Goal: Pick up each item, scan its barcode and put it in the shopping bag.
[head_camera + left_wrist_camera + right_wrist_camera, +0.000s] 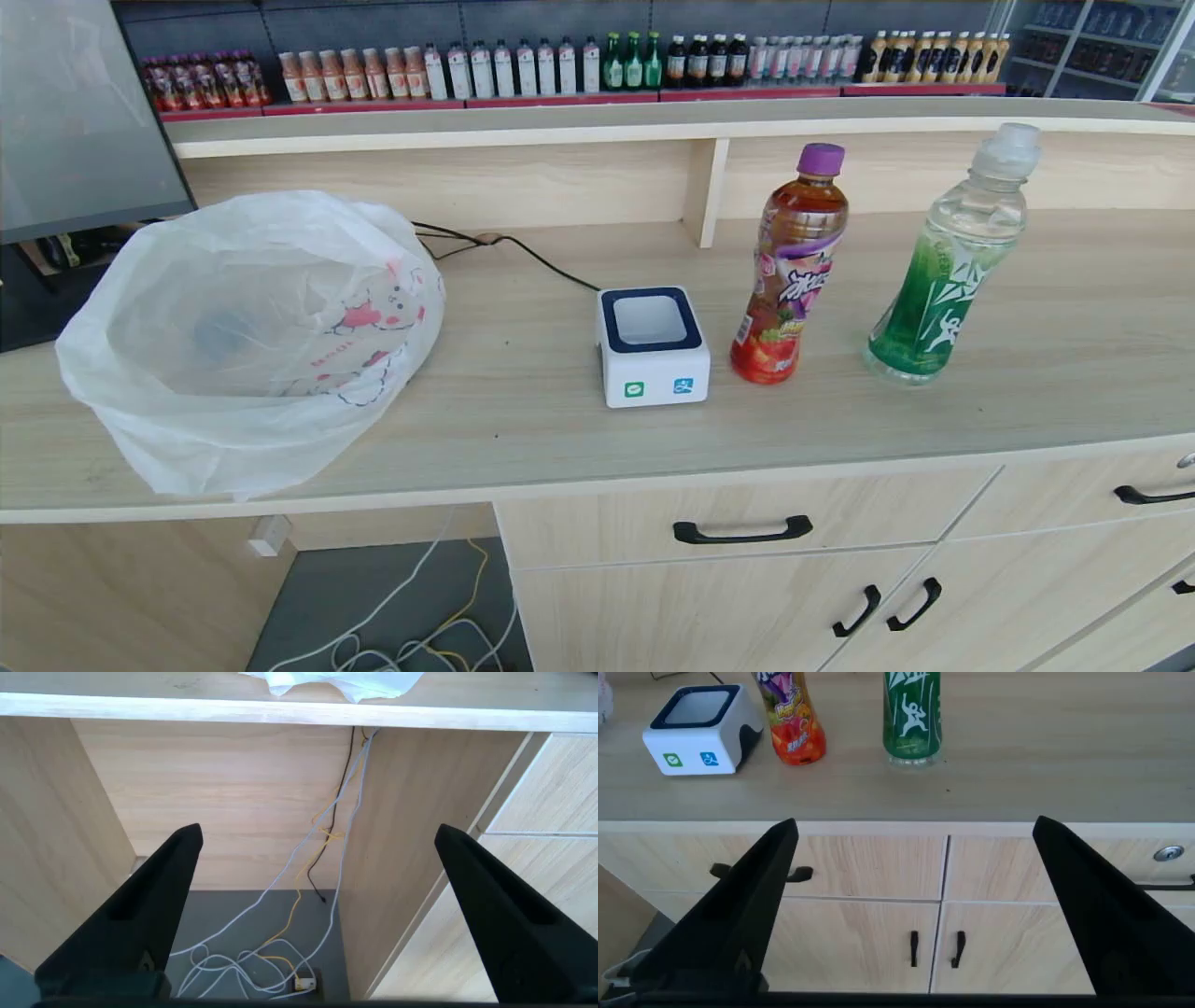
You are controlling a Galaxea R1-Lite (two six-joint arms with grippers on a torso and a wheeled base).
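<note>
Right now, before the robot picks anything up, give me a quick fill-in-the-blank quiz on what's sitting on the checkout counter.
1. The scanner sits between the shopping bag and the tea bottle, whose cap is ____.
2. The green-label bottle stands on the counter on the tea bottle's ____ side.
3. The left gripper and right gripper hold nothing; both are ____.
Missing words: purple; right; open.

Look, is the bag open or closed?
Open. The bag sits on the counter with its mouth spread wide, so you can see inside.
</note>
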